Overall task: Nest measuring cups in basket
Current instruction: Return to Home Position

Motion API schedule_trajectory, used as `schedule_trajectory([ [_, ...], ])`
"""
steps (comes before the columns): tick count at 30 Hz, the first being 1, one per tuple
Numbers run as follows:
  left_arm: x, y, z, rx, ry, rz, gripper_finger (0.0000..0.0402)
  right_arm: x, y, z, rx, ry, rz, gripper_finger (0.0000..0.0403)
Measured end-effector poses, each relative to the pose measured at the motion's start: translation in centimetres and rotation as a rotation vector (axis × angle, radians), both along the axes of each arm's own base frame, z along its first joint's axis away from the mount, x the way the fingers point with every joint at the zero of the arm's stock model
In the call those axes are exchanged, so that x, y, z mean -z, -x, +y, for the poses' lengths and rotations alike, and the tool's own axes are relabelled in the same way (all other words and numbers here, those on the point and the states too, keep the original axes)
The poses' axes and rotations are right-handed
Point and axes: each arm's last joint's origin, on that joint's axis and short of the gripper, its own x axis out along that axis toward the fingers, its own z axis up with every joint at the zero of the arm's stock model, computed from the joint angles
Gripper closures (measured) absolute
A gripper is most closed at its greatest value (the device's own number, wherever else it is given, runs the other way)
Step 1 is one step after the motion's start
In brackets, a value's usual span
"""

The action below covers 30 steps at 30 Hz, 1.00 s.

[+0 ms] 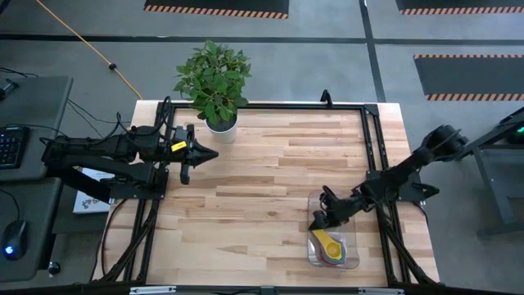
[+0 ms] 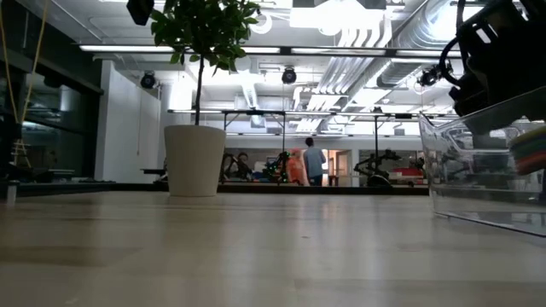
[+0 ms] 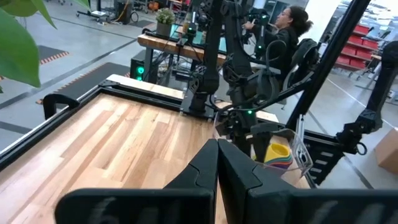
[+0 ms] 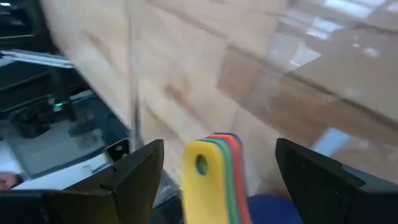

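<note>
As plastic cups (image 1: 331,246) nest in clear basket (image 1: 353,259), right gripper (image 4: 219,155) gapes.

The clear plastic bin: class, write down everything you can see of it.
The clear rectangular plastic bin has rounded corners and see-through walls. It stands upright, open-topped, on the light wooden table, on the right arm's side. Inside lies a nested stack of coloured plastic measuring cups, yellow on top. The right gripper hangs over one end, jaws open.
</note>
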Motion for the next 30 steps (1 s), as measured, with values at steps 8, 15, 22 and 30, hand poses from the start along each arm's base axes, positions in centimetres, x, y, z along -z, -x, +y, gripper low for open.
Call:
schedule_trajectory([
  [8,0.0,0.0,0.0,0.012,0.025,0.002,0.0401,-0.7,1.0,-0.9,0.044,0.109,0.059,0.0102],
  [15,0.1,0.0,0.0,0.012,0.027,0.006,0.0401,-1.2,1.6,-1.5,0.12,0.158,0.059,0.0102],
  [22,0.1,0.0,0.0,0.006,0.026,0.006,0.0401,-2.5,2.2,-1.9,0.131,0.153,-0.002,0.0102],
  [30,0.1,0.0,-0.1,0.031,0.029,0.006,0.0401,-5.6,3.2,-2.7,0.117,0.144,-0.191,0.0102],
])
